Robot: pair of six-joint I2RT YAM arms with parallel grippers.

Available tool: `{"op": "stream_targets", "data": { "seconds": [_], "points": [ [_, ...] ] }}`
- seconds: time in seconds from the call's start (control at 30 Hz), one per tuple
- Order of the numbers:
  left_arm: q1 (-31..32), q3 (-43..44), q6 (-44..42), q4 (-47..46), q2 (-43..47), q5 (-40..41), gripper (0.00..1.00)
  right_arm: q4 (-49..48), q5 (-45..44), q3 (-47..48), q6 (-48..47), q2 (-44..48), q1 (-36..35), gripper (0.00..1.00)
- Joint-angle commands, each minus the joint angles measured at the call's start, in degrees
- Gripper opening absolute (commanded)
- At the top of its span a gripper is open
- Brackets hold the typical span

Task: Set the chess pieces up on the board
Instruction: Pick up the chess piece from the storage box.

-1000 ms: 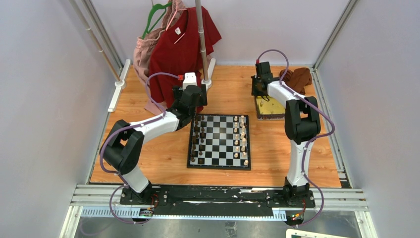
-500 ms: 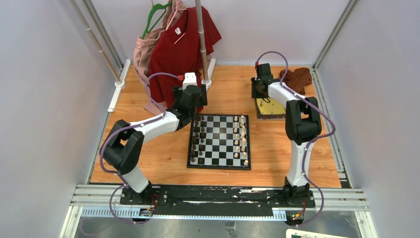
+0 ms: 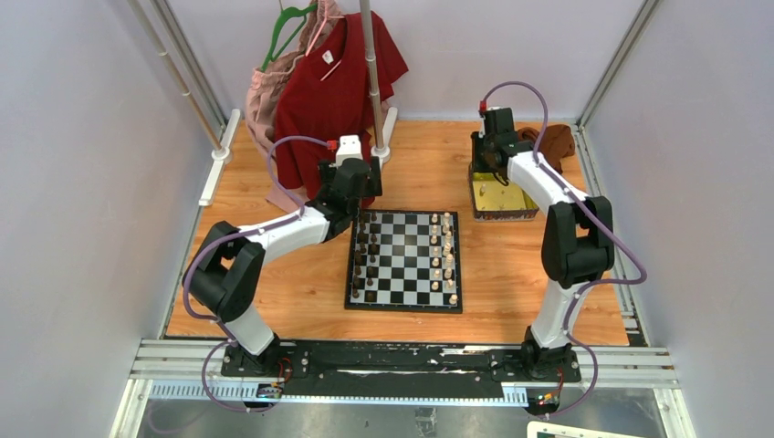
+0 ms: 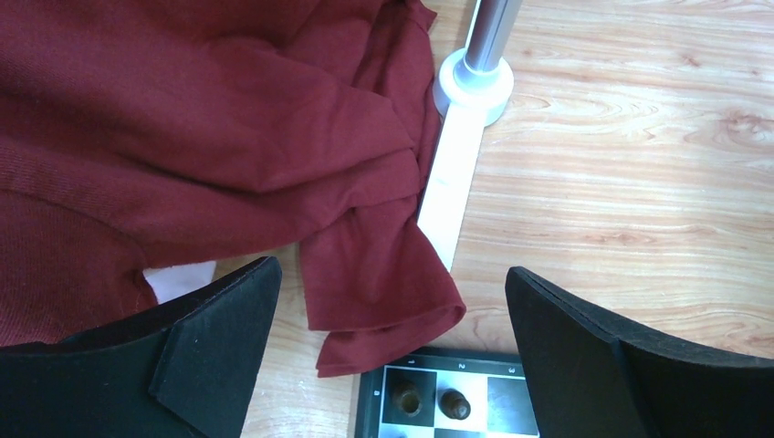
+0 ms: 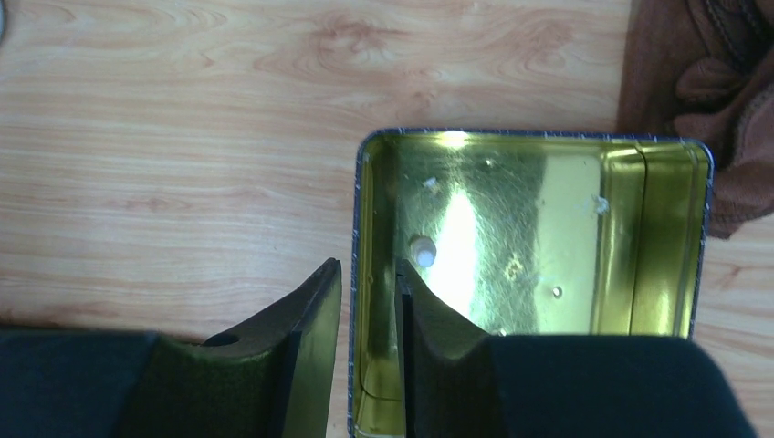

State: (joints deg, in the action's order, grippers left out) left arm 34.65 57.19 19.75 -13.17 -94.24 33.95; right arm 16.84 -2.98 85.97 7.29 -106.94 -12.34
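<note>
The board (image 3: pixel 402 261) lies mid-table. Dark chess pieces (image 3: pixel 367 254) fill its left columns and cream chess pieces (image 3: pixel 444 257) its right columns. My left gripper (image 3: pixel 352 185) is open and empty, hovering over the board's far left corner. In the left wrist view its gripper (image 4: pixel 388 274) is wide open above two dark pieces (image 4: pixel 405 394) on the corner squares. My right gripper (image 3: pixel 494 170) is at the gold tin (image 3: pixel 504 195). In the right wrist view the gripper (image 5: pixel 368 269) has narrow jaws that straddle the tin's left wall (image 5: pixel 355 219). A small cream piece (image 5: pixel 423 251) lies inside the tin.
A red shirt (image 3: pixel 333 82) and a pink garment (image 3: pixel 269 91) hang on a rack with a white base (image 4: pixel 473 87). The shirt's sleeve (image 4: pixel 383 274) lies by the board's corner. A brown cloth (image 3: pixel 552 141) lies behind the tin. Grey walls enclose the table.
My right arm has swung to the right and its gripper has risen and opened slightly at the tin. The left arm and the board have not moved.
</note>
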Motion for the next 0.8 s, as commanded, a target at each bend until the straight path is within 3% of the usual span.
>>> {"op": "stream_targets", "data": {
  "seconds": [0.0, 0.77],
  "points": [
    [0.34, -0.93, 0.36, -1.51, 2.12, 0.36, 1.00, 2.14, -4.00, -3.23, -1.13, 2.39, 0.42, 0.32],
    [0.37, -1.55, 0.47, -2.04, 1.29, 0.38, 1.00, 2.29, -4.36, -5.10, -1.07, -2.53, 2.32, 0.31]
  ]
}}
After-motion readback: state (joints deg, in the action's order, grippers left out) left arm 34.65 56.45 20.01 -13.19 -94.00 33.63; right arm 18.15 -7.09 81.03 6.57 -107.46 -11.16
